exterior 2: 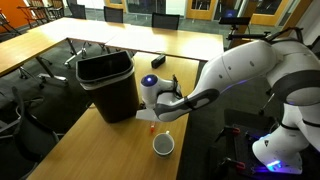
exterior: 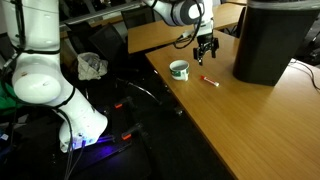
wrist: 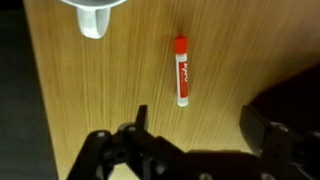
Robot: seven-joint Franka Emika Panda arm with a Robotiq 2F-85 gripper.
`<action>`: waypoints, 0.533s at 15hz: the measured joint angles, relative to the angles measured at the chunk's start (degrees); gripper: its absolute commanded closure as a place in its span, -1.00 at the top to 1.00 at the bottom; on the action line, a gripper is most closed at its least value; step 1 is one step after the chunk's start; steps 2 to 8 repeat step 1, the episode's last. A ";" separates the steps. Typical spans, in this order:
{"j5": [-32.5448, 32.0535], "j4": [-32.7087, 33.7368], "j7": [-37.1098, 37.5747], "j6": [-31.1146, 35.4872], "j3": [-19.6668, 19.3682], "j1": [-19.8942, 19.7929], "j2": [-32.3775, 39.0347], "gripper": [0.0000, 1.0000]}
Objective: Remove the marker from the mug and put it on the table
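The red marker (wrist: 181,70) with a whitish end lies flat on the wood-grain table (wrist: 120,80); it also shows in an exterior view (exterior: 209,79) and in the second one (exterior 2: 150,127), partly under the arm. The white mug (exterior: 180,69) stands on the table left of the marker; I also see it from above (exterior 2: 163,145), and its handle shows at the top of the wrist view (wrist: 92,14). My gripper (wrist: 200,125) is open and empty, hovering above the table just short of the marker (exterior: 205,48).
A big black bin (exterior: 275,40) stands on the table beyond the marker, also seen in an exterior view (exterior 2: 107,82). The table's dark edge (exterior: 170,95) runs close to the mug. Chairs and cables lie below the table.
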 measured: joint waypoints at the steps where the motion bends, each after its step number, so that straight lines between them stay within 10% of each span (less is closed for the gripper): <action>1: -0.06 -0.81 -1.10 -2.73 0.03 -0.05 -2.38 1.00; 8: -0.06 -0.81 -1.10 -2.73 0.03 -0.05 -2.38 1.00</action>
